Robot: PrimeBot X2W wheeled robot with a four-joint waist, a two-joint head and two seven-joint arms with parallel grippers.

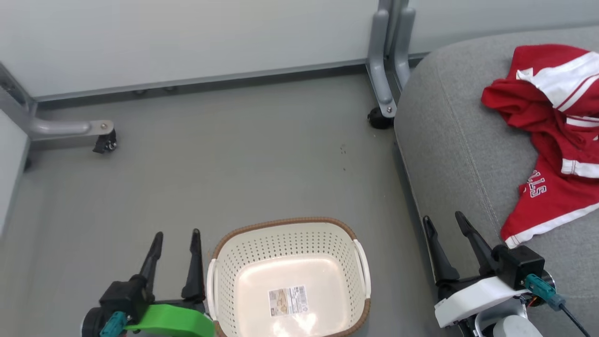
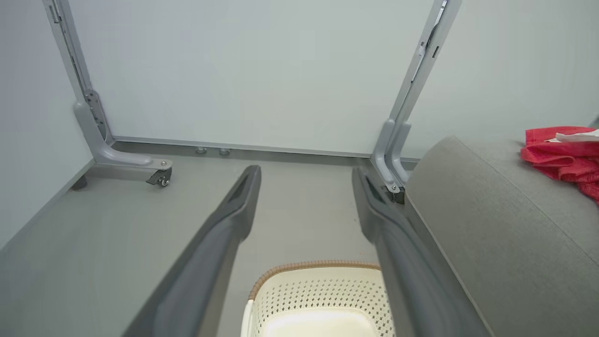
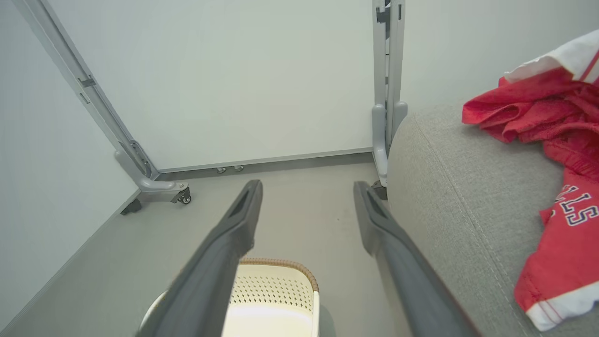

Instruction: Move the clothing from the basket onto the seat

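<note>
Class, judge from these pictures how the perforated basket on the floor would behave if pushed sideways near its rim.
The basket probably slides easily: it holds nothing but a sticker, and the floor looks smooth. Its perforated walls may flex slightly. Being wide and low, it seems unlikely to tip.

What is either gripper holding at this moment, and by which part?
Nothing is held. The left gripper and right gripper both stand open and empty; the red white-striped clothing lies on the light-grey fabric seat, out of the cream perforated plastic basket.
</note>
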